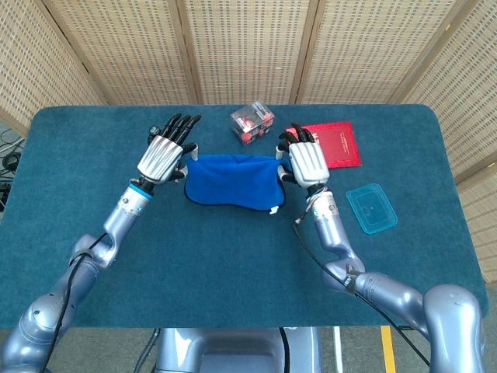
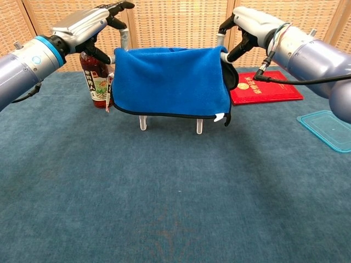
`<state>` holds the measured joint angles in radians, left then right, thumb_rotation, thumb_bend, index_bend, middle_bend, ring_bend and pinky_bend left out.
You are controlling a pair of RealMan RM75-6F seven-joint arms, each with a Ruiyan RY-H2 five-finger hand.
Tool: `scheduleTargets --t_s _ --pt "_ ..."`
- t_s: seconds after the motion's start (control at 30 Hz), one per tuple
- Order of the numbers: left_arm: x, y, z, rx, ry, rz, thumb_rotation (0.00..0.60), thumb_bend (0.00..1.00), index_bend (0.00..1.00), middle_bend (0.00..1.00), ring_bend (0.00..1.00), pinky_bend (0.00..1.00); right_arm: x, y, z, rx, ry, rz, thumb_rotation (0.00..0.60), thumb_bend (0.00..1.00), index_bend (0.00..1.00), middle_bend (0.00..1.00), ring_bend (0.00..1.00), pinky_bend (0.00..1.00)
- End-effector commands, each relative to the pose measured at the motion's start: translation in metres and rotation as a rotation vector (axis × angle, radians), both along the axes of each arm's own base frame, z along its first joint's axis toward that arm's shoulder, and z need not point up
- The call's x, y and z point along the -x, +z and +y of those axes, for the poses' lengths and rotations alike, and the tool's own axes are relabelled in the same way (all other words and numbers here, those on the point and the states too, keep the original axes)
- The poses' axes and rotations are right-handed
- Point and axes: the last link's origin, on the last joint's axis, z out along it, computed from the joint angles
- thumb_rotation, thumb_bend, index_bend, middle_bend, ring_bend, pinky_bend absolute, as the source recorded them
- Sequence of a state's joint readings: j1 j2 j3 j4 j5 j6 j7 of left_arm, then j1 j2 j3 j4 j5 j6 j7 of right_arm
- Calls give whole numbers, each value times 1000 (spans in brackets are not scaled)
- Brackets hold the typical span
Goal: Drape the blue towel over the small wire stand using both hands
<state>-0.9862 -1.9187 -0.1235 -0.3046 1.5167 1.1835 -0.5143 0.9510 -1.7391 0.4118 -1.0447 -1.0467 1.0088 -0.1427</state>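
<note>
The blue towel [image 2: 170,81] hangs over the wire stand [image 2: 199,125]; the left hand [image 2: 90,24] and right hand [image 2: 249,24] pinch its top corners.

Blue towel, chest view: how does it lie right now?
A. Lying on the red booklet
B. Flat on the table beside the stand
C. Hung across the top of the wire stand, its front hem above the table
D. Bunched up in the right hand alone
C. The blue towel hangs as a curtain over the wire stand, whose feet show below the hem, with the left hand and right hand at its top corners.
</note>
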Motion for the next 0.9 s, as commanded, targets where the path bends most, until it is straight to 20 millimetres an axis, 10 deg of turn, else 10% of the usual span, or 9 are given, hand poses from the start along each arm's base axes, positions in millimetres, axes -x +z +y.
scheduleTargets --t_s 0.03,0.9 --pt "2 0 0 -1 7 0 600 430 721 0 0 0 0 -1 0 -1 -1 -3 600 490 616 278 80 124" --pt "24 -1 3 8 95 24 600 427 721 0 0 0 -3 -11 2 -16 7 29 600 492 616 278 80 124"
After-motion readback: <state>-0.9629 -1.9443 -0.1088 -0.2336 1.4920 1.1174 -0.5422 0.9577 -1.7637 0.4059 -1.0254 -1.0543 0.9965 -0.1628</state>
